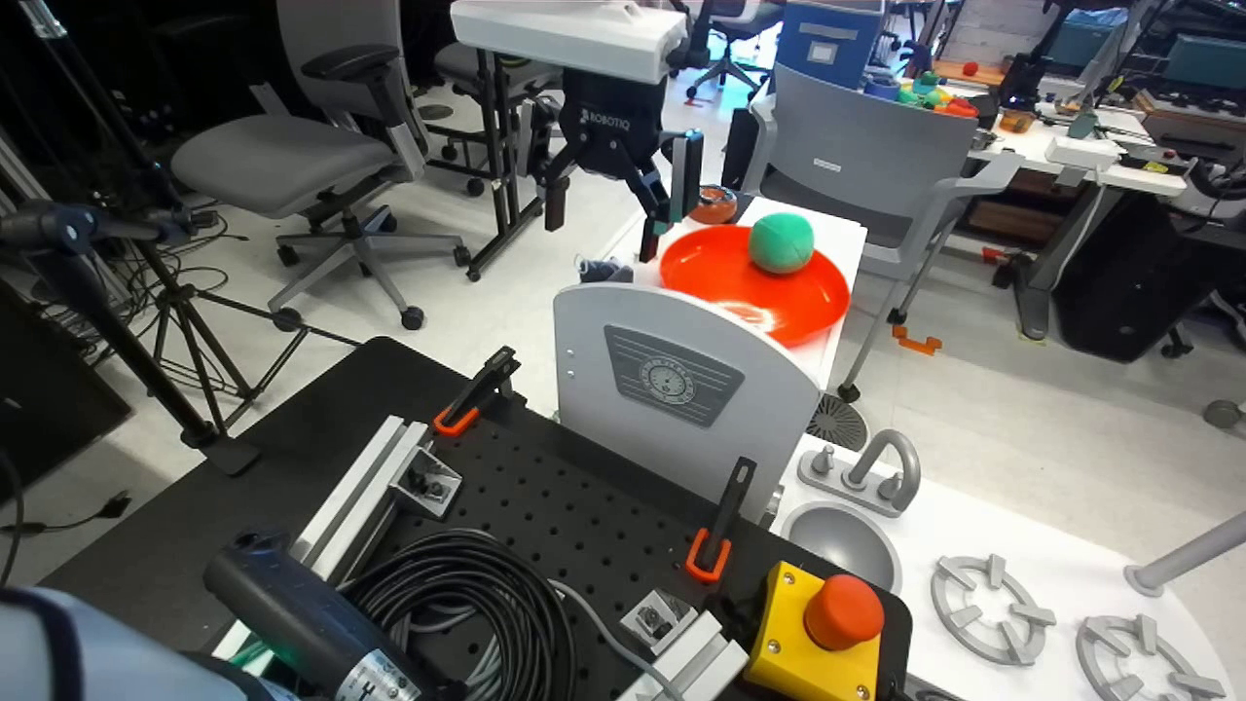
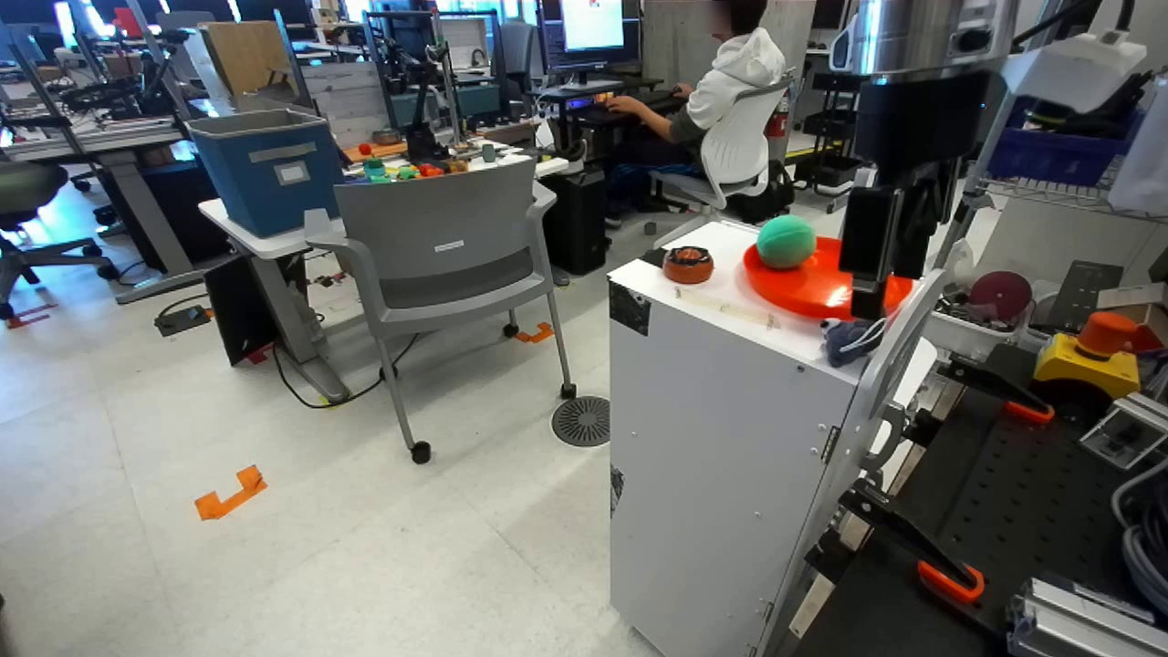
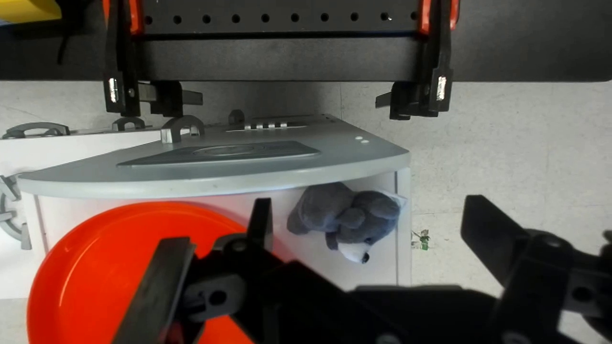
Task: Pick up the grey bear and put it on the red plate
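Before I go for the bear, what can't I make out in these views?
Lower part of the grey bear: hidden behind the upright grey panel in an exterior view.
Part of the red plate: covered by the gripper and cut off by the bottom edge of the wrist view.
Gap between the fingers: lost to their overlap in an exterior view.
Fine detail on the reddish-brown thing: too small in both exterior views.

Green ball (image 2: 786,242) near orange-brown object (image 2: 687,267)

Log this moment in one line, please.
dark grey plush bear: atop boxy white cabinet | round orange-red plate: beside bear, carrying green round ball | black Robotiq gripper: open above bear, nothing held | pickup: pending
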Motion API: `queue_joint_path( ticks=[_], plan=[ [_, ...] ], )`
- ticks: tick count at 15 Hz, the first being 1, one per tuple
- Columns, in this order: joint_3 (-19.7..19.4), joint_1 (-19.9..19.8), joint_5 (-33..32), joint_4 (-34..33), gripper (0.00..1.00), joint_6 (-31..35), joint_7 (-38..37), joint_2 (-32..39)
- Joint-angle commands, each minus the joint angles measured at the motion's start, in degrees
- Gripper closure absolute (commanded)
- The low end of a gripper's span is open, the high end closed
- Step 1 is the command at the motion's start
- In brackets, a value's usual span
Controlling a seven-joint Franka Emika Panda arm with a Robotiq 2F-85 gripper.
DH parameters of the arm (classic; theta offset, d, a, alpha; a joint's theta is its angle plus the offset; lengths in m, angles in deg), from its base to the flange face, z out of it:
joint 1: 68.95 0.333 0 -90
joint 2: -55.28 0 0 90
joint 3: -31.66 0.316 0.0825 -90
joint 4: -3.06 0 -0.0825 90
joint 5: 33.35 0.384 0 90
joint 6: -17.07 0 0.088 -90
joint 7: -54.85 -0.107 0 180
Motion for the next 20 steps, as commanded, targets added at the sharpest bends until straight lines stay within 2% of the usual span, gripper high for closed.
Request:
queue_joint_path(
  ticks=[1,13,17,20],
  plan=[
    [-0.1,0.2,0.9,-1.1,0.00,-0.9,-0.8,0.7],
    [0.2,-0.2,-1.8,-0.4,0.00,7.4,-12.5,0.8],
    [0.2,-0.2,-3.4,-0.4,0.00,8.0,-15.9,0.9],
    [0.3,0.0,-3.5,-0.5,0.00,6.9,-14.6,0.9]
  ],
)
